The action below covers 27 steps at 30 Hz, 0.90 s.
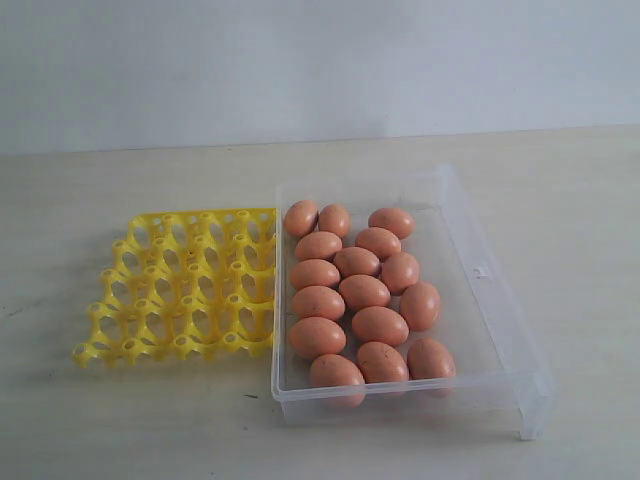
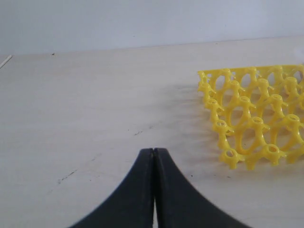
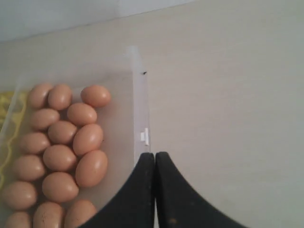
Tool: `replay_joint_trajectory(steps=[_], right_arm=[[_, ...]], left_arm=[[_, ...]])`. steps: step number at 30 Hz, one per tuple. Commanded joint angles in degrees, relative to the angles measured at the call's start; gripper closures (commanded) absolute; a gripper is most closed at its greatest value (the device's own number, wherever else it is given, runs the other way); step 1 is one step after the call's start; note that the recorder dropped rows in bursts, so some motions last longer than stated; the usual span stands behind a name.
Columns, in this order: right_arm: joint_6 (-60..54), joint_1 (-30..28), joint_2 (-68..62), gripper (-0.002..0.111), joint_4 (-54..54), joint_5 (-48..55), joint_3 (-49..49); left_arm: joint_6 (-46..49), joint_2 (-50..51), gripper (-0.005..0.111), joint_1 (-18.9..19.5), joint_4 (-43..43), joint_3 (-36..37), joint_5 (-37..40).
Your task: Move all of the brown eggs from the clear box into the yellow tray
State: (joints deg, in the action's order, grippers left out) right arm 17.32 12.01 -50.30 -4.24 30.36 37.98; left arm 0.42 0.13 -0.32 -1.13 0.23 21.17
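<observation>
In the exterior view a pale wooden table (image 1: 120,430) runs back to a plain white wall (image 1: 300,60). The yellow tray (image 1: 180,285) lies flat on the left of the table, and its right edge is right up against the left wall of the clear box (image 1: 485,320); whether the two touch cannot be told. The brown eggs (image 1: 364,292), sixteen by count, all lie inside the box. They are packed in rough rows against its left side, and the right part of its floor is bare. A small latch tab (image 1: 481,271) shows on the right wall. Neither gripper appears in this view. In the left wrist view the left gripper (image 2: 153,151) hangs over bare table (image 2: 85,109). Its two black fingers are pressed together with nothing between them, and a corner of the tray (image 2: 256,126) lies near, off to one side. In the right wrist view the right gripper (image 3: 155,156) has its fingers closed flat on each other and grips nothing. Its tips sit just beside the latch tab (image 3: 145,136) on the box's long wall (image 3: 140,95). The eggs (image 3: 61,156) cluster on the far side of that wall, and a strip of the tray (image 3: 5,111) shows yellow through the plastic beyond them.
</observation>
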Motion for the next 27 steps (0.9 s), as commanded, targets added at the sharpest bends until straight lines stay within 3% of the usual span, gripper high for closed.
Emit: replay_joint_trajectory(steps=[1,5,9,14,19,27], right_arm=[[-7.0,5.7,-8.5,0.108,-2.2,0.2,5.2],[-5.0,10.0,-17.6,0.108,-1.3,1.3,11.0],[3.8,12.0,-27.5,0.105,0.9,9.5,18.9],[6.3,12.0,-39.1,0.081,3.8,18.7,27.4],[6.6,12.0,-47.1,0.053,10.5,21.1,30.5],[9.7,12.0,-54.2,0.048,13.3,17.4,30.9]], left_arm=[[0.0,-0.1,0.107,-0.3,0.2,-0.2,-0.5],[0.0,-0.1,0.107,-0.3,0.2,-0.2,-0.5],[0.0,-0.1,0.107,-0.3,0.2,-0.2,-0.5],[0.0,-0.1,0.107,-0.3,0.2,-0.2,-0.5],[0.0,-0.1,0.107,-0.3,0.2,-0.2,-0.5],[0.0,-0.1,0.107,-0.3,0.2,-0.2,-0.5]])
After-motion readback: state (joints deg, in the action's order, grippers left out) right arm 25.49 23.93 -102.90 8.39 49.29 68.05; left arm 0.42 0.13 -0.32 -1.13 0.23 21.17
